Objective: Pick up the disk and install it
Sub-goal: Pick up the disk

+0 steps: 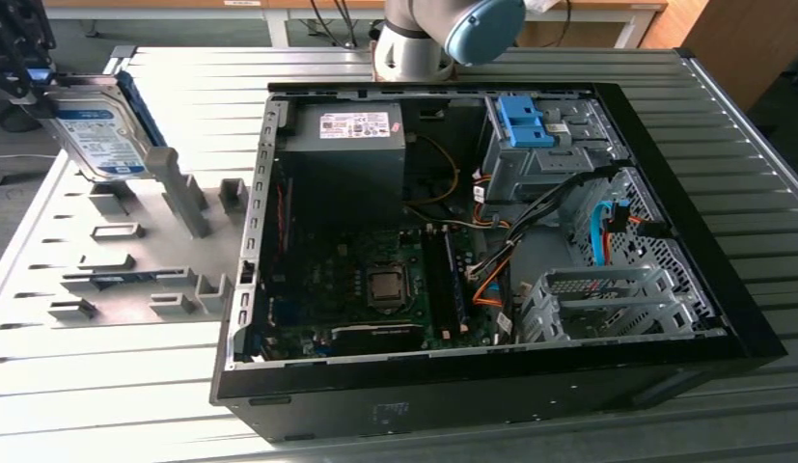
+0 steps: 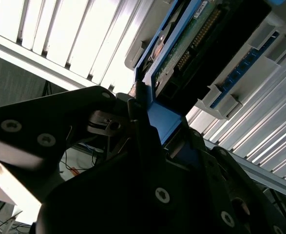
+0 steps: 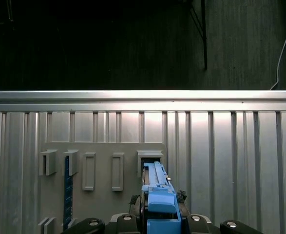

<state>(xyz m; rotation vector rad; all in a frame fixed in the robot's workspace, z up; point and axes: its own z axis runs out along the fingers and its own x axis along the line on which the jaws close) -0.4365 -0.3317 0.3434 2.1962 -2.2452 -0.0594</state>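
Pick-up step, judging by the grip: tool (image 1: 25,82) is pinched on the disk (image 1: 102,135) by its blue rail, over the grey slotted rack (image 1: 128,260) on the bench (image 1: 102,405), at the exterior view's left, well apart from the PC case (image 1: 257,241). Can't tell if the lower end is clear of its slot. Disk stands on edge, long axis approx upright w/ a lean, label face twd the exterior camera. Install prob. calls for a carry over the case wall, then squaring the rails w/ the drive cage (image 1: 605,299).
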